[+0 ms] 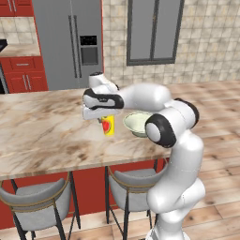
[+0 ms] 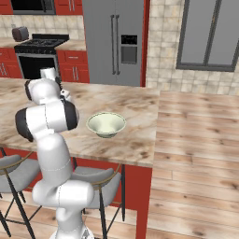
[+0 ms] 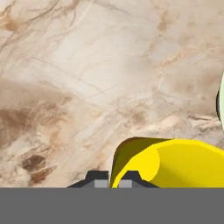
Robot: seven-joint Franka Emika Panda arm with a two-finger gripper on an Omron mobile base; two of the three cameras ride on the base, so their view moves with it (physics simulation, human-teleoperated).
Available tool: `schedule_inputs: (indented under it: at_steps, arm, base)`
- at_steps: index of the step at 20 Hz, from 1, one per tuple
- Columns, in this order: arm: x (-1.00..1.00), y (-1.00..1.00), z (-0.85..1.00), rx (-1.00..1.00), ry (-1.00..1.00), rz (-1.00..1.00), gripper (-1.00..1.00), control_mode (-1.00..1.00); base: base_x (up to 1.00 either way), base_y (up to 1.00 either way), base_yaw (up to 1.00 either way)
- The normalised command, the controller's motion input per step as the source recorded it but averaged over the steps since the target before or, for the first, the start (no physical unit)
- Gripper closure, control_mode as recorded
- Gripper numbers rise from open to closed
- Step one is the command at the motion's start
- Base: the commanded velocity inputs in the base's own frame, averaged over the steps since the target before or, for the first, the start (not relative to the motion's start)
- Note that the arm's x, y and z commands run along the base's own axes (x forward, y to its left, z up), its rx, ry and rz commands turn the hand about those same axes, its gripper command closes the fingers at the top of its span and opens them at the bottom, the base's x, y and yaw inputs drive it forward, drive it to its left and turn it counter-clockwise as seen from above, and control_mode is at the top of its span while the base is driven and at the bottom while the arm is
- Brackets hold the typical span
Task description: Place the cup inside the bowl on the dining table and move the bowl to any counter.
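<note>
The bowl [image 1: 139, 123] is sitting on the surface [image 1: 42, 131], with the cup [image 1: 108, 125] just to its left under the claw [image 1: 104, 120]. Two stools [image 1: 37, 199] are standing before the surface; the fridge [image 1: 70, 42] is standing behind it.

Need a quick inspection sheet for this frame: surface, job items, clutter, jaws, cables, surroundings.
Surface: dining table, veined marble top, red base.
Job's things: cup, yellow with a red mark, held in the gripper left of the bowl; the bowl sits upright on the table with nothing in it.
Clutter: nothing seen on the table.
Grippers: gripper, jaws shut on the cup; whether the cup is off the table cannot be told.
Cables: nothing seen.
Surroundings: grey stools under the table edge, steel fridge, stove, red cabinets, window, wood floor.
</note>
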Motion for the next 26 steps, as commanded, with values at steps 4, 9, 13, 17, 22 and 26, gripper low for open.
schedule_inputs:
  at_steps: [4,9,13,17,22,26]
  arm:
    - [0.0,-0.02,0.49,0.0,-0.01,0.0,1.0,-1.0]
    - [0.0,-0.12,0.24,0.0,-0.04,0.01,1.0,-1.0]
    - [0.0,-0.28,0.13,0.0,-0.06,0.01,1.0,-1.0]
    - [0.0,-0.42,0.03,0.0,-0.06,0.02,1.0,-1.0]
    - [0.02,-0.57,0.0,0.0,-0.04,0.03,1.0,-1.0]
    - [0.09,-0.6,0.0,0.0,-0.08,0.04,1.0,-1.0]
  base:
    - [0.0,0.0,0.0]
    - [0.0,0.0,0.0]
    - [0.0,0.0,0.0]
    - [0.0,0.0,0.0]
    - [0.0,0.0,0.0]
    - [0.0,0.0,0.0]
